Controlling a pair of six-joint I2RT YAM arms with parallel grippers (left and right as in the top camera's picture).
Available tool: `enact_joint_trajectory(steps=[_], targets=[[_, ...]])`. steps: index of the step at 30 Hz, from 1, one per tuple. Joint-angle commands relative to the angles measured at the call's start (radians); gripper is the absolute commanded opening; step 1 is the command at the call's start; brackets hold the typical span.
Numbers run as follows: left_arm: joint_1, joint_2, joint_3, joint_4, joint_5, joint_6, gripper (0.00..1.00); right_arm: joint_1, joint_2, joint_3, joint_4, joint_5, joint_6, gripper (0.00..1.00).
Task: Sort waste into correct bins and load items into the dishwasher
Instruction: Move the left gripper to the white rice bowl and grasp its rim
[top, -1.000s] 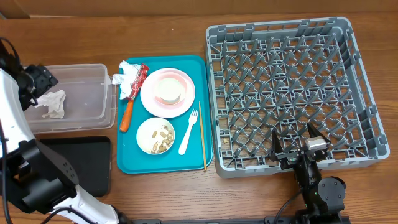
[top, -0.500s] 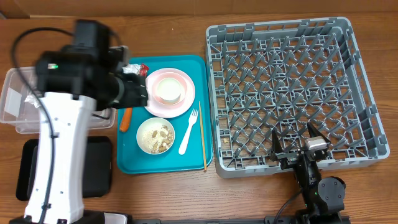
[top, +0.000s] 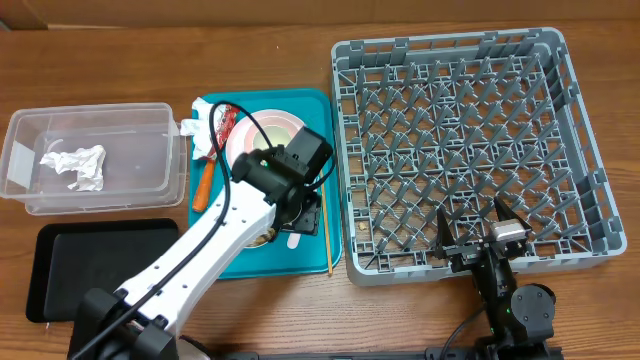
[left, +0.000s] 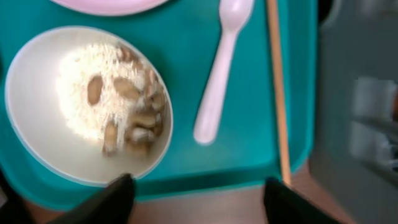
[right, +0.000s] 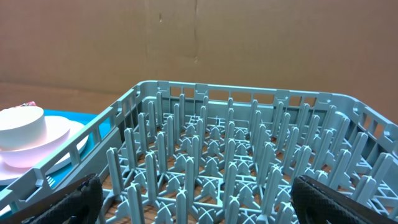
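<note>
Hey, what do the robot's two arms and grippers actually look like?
The left arm has long white links, black joints and a thin black cable looping alongside; the left gripper has dark fingers. The right arm is black, and the right gripper has two tapering black fingers.

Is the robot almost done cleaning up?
No, barely started. Done: one crumpled white wad sits in the clear tub. In hand: nothing; the left gripper hovers open above the white bowl of rice and fork. Left: those, pink plate, chopstick, carrot, red wrapper; the dish rack is empty.
</note>
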Motion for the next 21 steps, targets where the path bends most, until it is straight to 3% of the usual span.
enact_joint_trajectory(steps=[1, 14, 21], targets=[[0.005, -0.006, -0.102, 0.093, -0.035, -0.032, 0.57, -0.006, -0.008, -0.010, 0.006, 0.002, 0.000, 1.00], [0.005, -0.004, -0.271, 0.335, -0.085, -0.032, 0.54, -0.006, -0.008, -0.010, 0.006, 0.002, 0.000, 1.00], [0.005, -0.004, -0.294, 0.354, -0.118, -0.032, 0.39, -0.006, -0.008, -0.010, 0.006, 0.002, 0.000, 1.00]])
